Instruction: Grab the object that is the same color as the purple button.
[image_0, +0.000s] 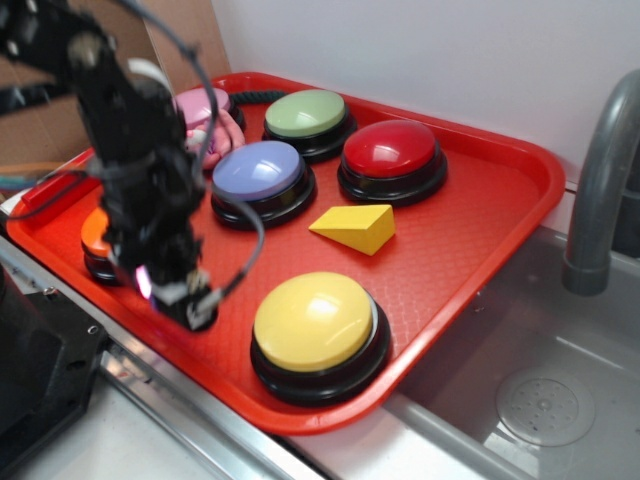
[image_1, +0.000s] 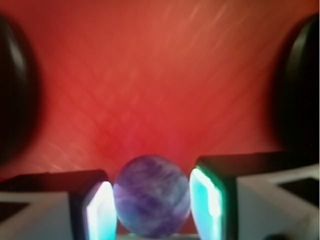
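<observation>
Between the fingertips of the hand (image_1: 152, 207), the marbled purple ball (image_1: 152, 195) sits pinched at its sides, so it may squirt out toward the red tray (image_1: 160, 75).

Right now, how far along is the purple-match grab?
Done: the gripper is down at the red tray, straddling the marbled purple ball, which matches the purple button. In hand: the pads flank the ball closely; contact isn't clear. Left: confirm the squeeze and lift. No lift is evident yet.
</observation>
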